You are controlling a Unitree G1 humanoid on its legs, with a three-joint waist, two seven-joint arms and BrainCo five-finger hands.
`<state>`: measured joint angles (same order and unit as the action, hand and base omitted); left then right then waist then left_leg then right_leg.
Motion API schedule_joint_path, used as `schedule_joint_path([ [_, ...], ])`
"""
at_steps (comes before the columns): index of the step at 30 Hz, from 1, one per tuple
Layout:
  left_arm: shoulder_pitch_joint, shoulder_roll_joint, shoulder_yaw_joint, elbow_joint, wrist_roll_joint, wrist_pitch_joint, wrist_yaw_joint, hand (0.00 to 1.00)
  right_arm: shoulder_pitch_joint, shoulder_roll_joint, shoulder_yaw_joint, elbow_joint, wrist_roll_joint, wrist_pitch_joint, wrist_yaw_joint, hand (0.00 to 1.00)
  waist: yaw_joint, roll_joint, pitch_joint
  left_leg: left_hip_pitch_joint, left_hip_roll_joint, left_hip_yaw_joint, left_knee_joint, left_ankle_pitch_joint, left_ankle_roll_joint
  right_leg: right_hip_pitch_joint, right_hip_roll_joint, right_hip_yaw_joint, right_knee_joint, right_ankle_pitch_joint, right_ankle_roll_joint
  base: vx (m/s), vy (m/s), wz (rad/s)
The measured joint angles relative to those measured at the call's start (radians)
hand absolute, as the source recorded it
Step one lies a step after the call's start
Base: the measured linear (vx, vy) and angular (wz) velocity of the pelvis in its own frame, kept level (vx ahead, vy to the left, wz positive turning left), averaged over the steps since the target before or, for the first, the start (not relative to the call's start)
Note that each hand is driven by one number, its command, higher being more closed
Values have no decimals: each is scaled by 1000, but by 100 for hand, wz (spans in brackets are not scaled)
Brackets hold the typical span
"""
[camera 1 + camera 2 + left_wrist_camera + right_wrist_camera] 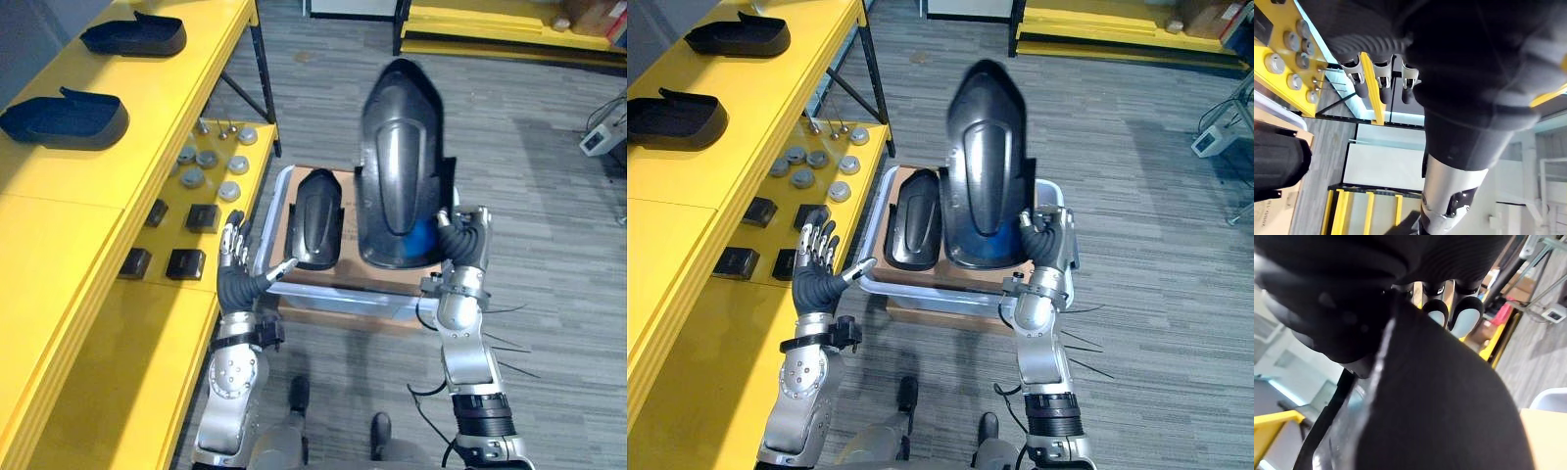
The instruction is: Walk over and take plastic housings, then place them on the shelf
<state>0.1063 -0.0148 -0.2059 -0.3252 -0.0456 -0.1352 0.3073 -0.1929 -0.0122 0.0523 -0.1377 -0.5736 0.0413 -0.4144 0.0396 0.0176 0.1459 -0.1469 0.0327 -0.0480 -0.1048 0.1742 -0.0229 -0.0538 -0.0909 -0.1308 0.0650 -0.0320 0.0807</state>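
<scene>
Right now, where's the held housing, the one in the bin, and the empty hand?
Held housing (397,166), left eye view, ridge.
Binned housing (317,220), left eye view, top.
Left hand (235,282), left eye view, palm.

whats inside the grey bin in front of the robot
One black housing lies in the bin on a brown cardboard liner. The larger housing gripped by the right hand covers the bin's right side, so anything there is hidden.
</scene>
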Motion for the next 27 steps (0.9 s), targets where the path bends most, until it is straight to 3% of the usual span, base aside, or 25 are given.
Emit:
schedule_joint_path([
  [9, -76, 8, -76, 26, -6, 41, 15, 0, 5, 16, 197, -41, -22, -39, 25, 100, -1, -1, -64, 6, 4, 25, 0, 0, 0, -2, 1, 20, -1, 3, 1, -3, -6, -4],
  [14, -109, 36, -82, 74, -56, 47, 24, 0, 7, 12, 213, -44, -21, -39, 30, 100, -7, -6, -92, 8, 3, 29, 0, 0, 0, -3, 0, 25, -1, 5, 2, 2, -8, -2],
  [15, -111, 45, -100, 92, -68, 53, 27, 100, 7, 4, 252, -44, -16, -43, 29, 100, -13, -7, -97, 11, 3, 29, 0, 0, 0, -3, 0, 25, -1, 5, 2, -1, -20, -5],
  [20, -111, 60, -107, 130, -101, 65, 27, 100, 9, -21, 272, -48, -16, -58, 25, 100, -24, -11, -115, 15, 4, 31, 0, 0, -1, -2, 1, 28, -11, 7, 1, -7, -10, -3],
  [21, -111, 60, -108, 131, -114, 65, 27, 100, 9, -30, 275, -48, -15, -58, 25, 0, -24, -12, -120, 15, 4, 31, 0, -1, -1, -1, 1, 30, -15, 9, 0, -3, -14, -5],
  [27, -112, 92, -108, 148, -158, 66, 48, 100, 9, -61, 334, -53, 37, -82, 23, 0, -24, -12, -147, 18, 4, 39, 0, -1, 0, -1, 1, 48, -17, 11, 1, 5, -15, -6],
])
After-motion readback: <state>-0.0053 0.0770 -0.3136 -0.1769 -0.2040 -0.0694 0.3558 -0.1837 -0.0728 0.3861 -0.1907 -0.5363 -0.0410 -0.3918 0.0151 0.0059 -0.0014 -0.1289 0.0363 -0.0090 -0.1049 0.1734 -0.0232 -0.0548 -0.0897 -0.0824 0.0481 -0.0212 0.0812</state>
